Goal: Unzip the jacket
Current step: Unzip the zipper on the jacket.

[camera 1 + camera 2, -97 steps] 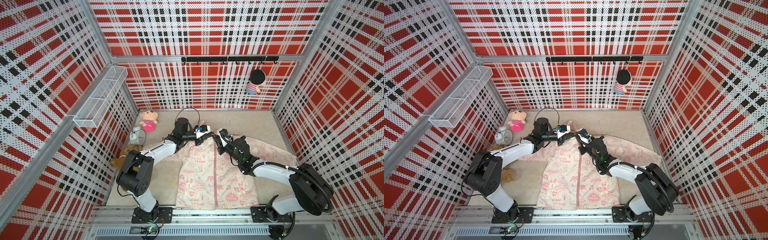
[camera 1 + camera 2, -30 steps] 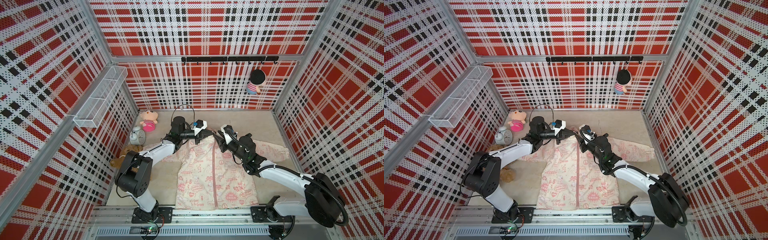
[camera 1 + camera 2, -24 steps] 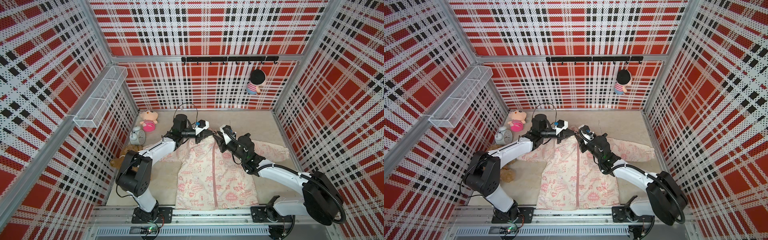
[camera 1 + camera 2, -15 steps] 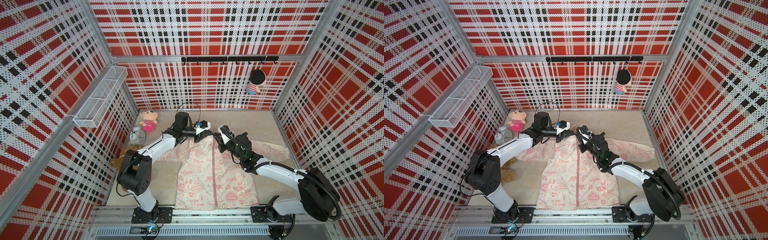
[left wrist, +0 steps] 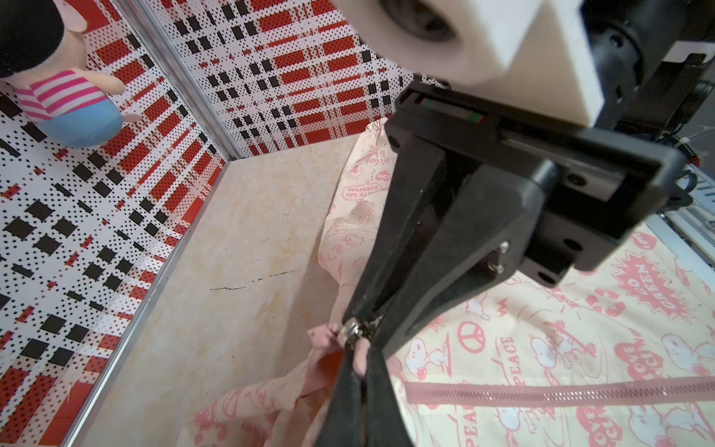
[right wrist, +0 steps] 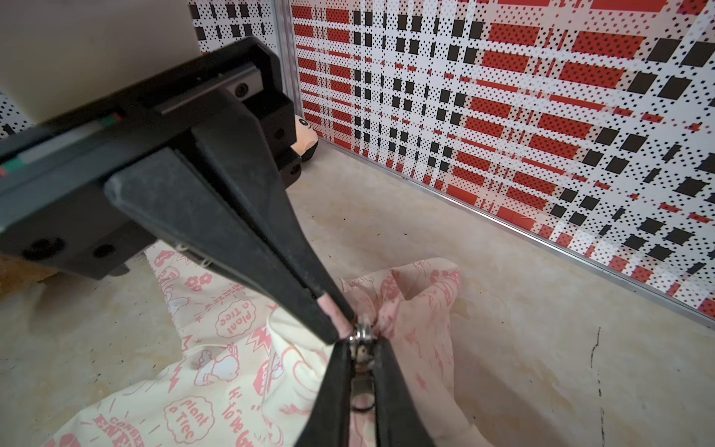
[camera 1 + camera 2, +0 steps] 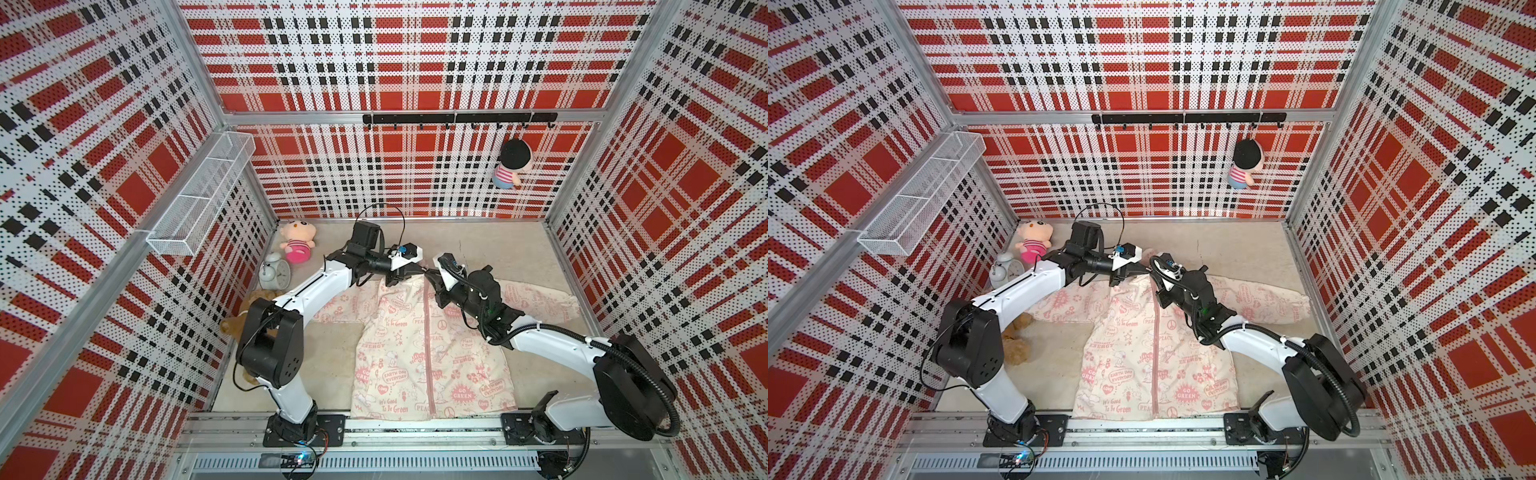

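The beige floor carries the jacket, which lies spread flat and front up between the two arms, with its sleeves out to either side and its hem toward the arm bases. Its pink zipper runs closed down the middle. At the neck, the left gripper is pinched tight on a fold of the jacket's pink fabric, just beside the top of the zipper. The right gripper meets it there, its fingers pressed in on the small metal zipper pull.
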`<action>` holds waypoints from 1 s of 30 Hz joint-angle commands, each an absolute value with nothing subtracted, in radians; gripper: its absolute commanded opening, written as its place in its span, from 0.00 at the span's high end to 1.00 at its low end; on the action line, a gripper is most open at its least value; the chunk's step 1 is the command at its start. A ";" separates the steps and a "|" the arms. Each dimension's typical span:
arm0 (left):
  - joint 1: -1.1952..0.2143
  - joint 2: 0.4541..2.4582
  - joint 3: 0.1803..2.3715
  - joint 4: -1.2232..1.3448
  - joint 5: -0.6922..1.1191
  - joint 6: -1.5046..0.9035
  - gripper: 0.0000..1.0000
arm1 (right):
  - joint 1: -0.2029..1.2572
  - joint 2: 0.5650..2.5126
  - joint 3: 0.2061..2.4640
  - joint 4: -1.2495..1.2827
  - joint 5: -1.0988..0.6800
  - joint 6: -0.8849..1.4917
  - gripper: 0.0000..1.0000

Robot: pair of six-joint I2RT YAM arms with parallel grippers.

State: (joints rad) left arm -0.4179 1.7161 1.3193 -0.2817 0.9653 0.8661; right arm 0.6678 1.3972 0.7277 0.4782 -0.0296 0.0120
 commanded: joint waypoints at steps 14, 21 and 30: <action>-0.366 1.693 1.390 -0.342 1.096 0.844 1.00 | 0.663 1.424 0.617 0.525 -0.021 0.046 1.00; -0.334 1.669 1.397 -0.337 1.107 0.837 1.00 | 0.661 1.434 0.579 0.540 -0.060 0.061 1.00; -0.330 1.674 1.409 -0.325 1.071 0.816 1.00 | 0.663 1.433 0.537 0.504 -0.061 0.072 1.00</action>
State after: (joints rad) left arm -0.3782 1.7176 1.3399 -0.3939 1.0546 0.8299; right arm 0.6731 1.4044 0.6022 0.6811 -0.1036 0.0685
